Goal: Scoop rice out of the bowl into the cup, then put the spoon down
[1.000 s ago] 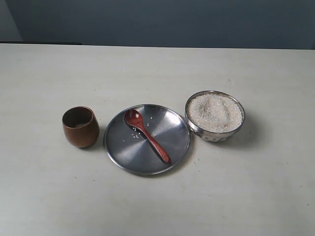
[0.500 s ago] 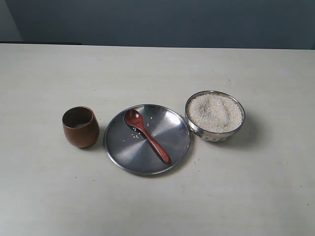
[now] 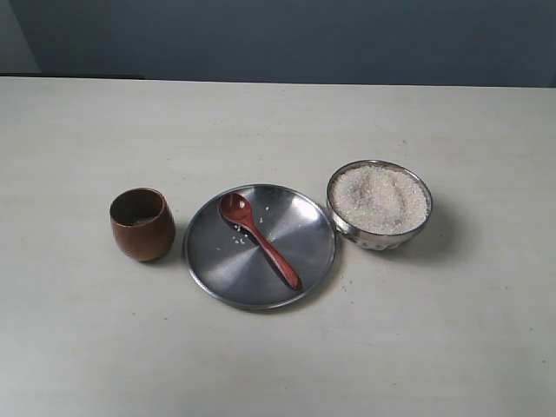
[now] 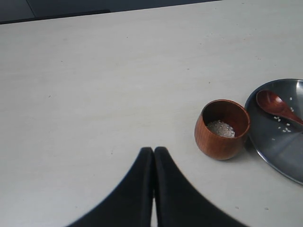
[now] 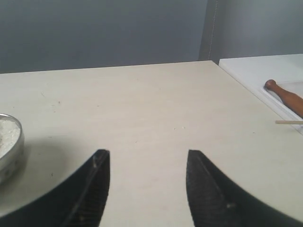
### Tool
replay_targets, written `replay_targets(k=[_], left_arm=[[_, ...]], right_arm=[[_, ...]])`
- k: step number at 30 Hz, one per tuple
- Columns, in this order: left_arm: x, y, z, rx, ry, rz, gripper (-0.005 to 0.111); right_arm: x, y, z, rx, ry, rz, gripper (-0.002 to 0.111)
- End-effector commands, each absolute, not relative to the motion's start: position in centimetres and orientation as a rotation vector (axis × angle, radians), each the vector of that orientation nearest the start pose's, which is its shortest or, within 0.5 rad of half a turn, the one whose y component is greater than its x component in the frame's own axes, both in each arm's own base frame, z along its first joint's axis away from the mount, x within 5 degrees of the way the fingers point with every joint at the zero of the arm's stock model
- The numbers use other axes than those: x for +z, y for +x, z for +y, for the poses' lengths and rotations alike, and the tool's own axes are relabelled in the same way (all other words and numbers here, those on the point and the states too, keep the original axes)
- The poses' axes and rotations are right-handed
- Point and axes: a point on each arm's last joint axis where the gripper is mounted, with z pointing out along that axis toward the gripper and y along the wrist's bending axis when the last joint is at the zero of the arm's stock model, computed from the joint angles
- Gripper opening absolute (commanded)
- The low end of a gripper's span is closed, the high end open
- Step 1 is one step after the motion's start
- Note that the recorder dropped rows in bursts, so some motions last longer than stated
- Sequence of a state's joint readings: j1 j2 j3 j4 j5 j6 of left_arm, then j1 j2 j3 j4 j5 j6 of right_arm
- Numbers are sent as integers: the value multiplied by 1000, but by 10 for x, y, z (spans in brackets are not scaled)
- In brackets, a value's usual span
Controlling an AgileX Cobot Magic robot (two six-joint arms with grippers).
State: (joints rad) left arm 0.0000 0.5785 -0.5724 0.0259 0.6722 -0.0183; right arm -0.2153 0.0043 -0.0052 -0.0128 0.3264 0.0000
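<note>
On the pale bench (image 3: 87, 330) three things stand in a row from left to right. At the left is a small rounded brown wooden cup (image 3: 142, 225), upright, and from the left wrist view a little rice lies in its dark bottom (image 4: 221, 128). Just right of the cup, close to it, lies a flat round steel plate (image 3: 300, 230). A dark reddish-brown wooden spoon (image 3: 259, 238) lies on the plate, its round bowl toward the far left and its slim handle running to the near right, with a few loose grains (image 3: 236, 239) scattered beside it. Right of the plate, just beside its rim, stands a small shiny steel bowl (image 3: 365, 234), heaped almost to the brim with fine white rice (image 3: 380, 199). The left pincer (image 4: 153, 150) hangs over bare bench to the left of the cup, its two black fingers pressed together with nothing between them. The right pincer (image 5: 147, 153) is half open and empty over bare bench, near the bowl, whose edge shows at the side of its view.
</note>
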Motion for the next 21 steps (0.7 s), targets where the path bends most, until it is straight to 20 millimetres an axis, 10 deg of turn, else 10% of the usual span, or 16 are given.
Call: replay_targets(k=[1,21], left_arm=[[304,110,1,23,1,2144,0],[304,110,1,23,1,2144,0]], right_arm=[[186,53,-12,-168,186,1781,49],[183,53,-11,-137,210,1803,49]])
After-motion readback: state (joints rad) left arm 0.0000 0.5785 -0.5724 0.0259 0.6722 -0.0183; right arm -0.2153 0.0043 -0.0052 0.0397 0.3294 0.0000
